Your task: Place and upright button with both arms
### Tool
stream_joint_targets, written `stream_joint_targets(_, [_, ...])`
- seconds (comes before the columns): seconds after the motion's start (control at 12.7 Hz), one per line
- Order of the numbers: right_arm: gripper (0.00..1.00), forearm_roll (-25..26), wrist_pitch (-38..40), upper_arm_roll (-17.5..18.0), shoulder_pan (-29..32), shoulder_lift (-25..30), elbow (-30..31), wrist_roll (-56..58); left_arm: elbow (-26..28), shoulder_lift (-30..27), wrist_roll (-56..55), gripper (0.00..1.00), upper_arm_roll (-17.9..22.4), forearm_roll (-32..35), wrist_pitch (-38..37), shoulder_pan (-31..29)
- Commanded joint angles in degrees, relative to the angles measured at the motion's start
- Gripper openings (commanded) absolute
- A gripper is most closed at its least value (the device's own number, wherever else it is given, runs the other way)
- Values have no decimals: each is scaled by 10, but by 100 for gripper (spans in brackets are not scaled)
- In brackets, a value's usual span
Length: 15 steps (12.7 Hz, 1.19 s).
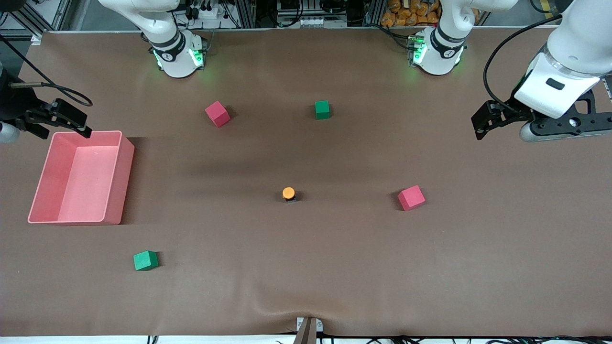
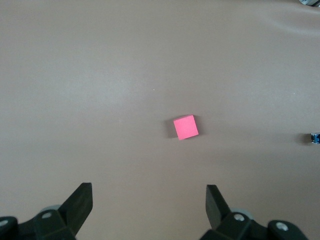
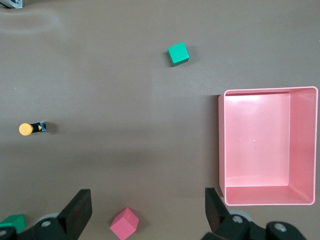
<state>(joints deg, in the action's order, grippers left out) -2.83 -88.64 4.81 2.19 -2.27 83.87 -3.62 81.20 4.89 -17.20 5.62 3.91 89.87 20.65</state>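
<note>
Two grippers hang apart at either end of the table, both with fingers spread wide and holding nothing. The left gripper hovers over bare brown cloth at the left arm's end of the table; in its wrist view the left gripper frames open surface, with a red cube lying near ahead of it. The right gripper hovers over the rim of a pink bin at the right arm's end, and the right wrist view shows the right gripper above the table beside that bin, which holds nothing.

Outward from them, the button sits near the middle of the table, well apart from both grippers, its orange cap facing up toward the front camera. In the right wrist view the button shows its cap and black body from the side.

A second red cube and a green cube lie farther from the front camera than the button; another green cube lies nearer. The table is covered in brown cloth, slightly rippled along its near edge. White arm bases glow green at the top edge, with racks and cables past them.
</note>
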Motion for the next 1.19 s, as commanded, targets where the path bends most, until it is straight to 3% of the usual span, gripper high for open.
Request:
stream_joint_targets(0.0, [100,-10,0,6,13,17,16,12,13,-15,43,100,-30,-9,2,-48])
stream_joint_targets(0.16, [100,-10,0,5,13,17,17,12,23,-23,69,100,-114,-10,-6,-137])
stream_joint_targets(0.32, [100,-10,0,6,13,17,16,12,45,-37,69,100,-143,-10,-6,-174])
stream_joint_targets(0.71, [100,-10,0,6,14,17,16,13,114,-101,69,100,-142,-10,-5,-196])
stream_joint_targets(1.11, [100,-10,-3,5,14,15,17,13,113,-108,66,100,-95,-11,-20,-176])
